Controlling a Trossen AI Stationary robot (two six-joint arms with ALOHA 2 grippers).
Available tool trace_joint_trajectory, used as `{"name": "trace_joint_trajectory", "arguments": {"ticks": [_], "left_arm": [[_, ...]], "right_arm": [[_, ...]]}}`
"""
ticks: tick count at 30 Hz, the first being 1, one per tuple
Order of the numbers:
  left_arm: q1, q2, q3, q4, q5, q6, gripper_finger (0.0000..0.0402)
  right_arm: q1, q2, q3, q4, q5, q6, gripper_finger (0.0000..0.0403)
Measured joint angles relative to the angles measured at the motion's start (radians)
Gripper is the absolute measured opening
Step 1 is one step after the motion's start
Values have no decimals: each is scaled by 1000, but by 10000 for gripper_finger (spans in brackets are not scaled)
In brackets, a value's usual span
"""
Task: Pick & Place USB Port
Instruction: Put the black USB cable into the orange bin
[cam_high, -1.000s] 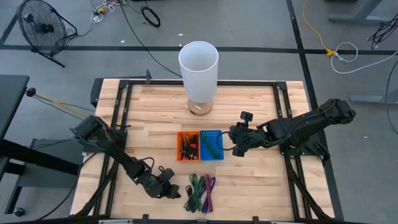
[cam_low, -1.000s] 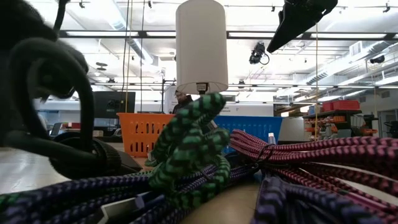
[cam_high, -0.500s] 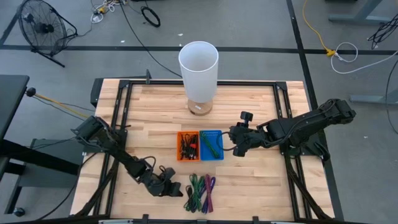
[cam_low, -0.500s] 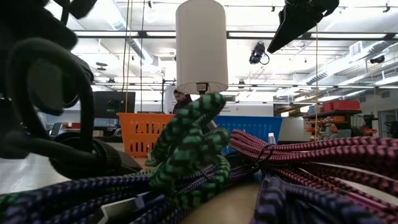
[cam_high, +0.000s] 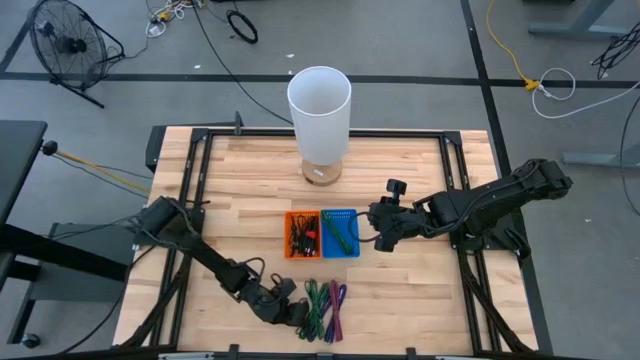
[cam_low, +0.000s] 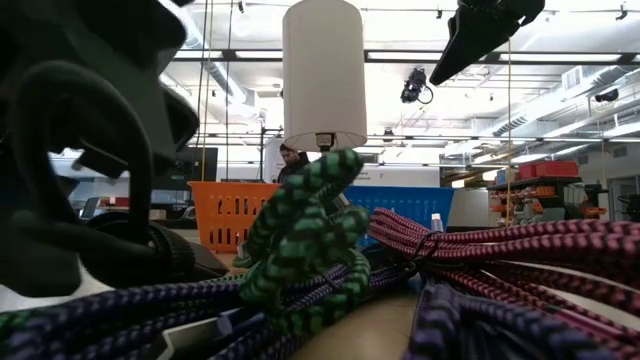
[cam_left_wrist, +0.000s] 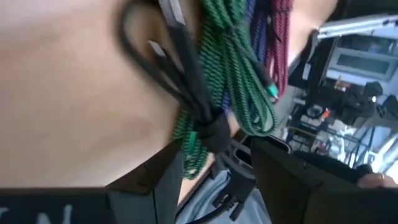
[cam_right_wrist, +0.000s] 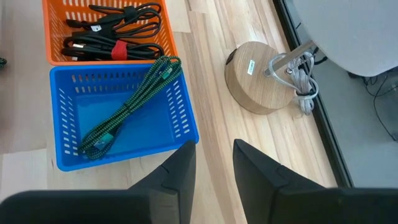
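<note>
A black USB cable (cam_left_wrist: 186, 81), bound with a black tie (cam_left_wrist: 214, 134), lies on the table against a pile of green, purple and magenta braided cables (cam_high: 322, 308). My left gripper (cam_high: 294, 312) is low at the near edge, at the pile's left side. It is open, and its fingers stand on either side of the black cable's tied part (cam_left_wrist: 214, 155). My right gripper (cam_high: 378, 238) hangs open above the table, right of the blue basket (cam_high: 352, 214). Nothing is between its fingers (cam_right_wrist: 212, 155).
An orange basket (cam_high: 290, 232) with black cables stands left of the blue basket, which holds one green braided cable (cam_right_wrist: 127, 109). A tall white lamp (cam_high: 319, 100) on a round wooden base (cam_right_wrist: 261, 78) stands farther back. Black frame rails run along the table's edges.
My left gripper has moved along the near edge toward the table's right, up to the pile of cables. The cables have stayed where they were.
</note>
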Motion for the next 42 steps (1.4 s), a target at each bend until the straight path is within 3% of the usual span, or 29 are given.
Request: {"name": "trace_joint_trajectory", "arguments": {"ticks": [11,14,17,19,27,42], "left_arm": [[24,35,38,-37,49,35,167],[25,36,37,-38,80,41,122],[24,37,37,-49,82,77,44],[23,37,37,-78,81,96,14],[24,38,34,-72,55,99,2],[-9,-31,29,-41,-101,172,1]], "right_arm": [[0,0,0,0,-29,6,109],[0,0,0,0,-28,6,109],[0,0,0,0,-27,3,109],[0,0,0,0,-27,3,109],[0,0,0,-1,-26,2,109],[0,0,0,0,-26,-12,109]]}}
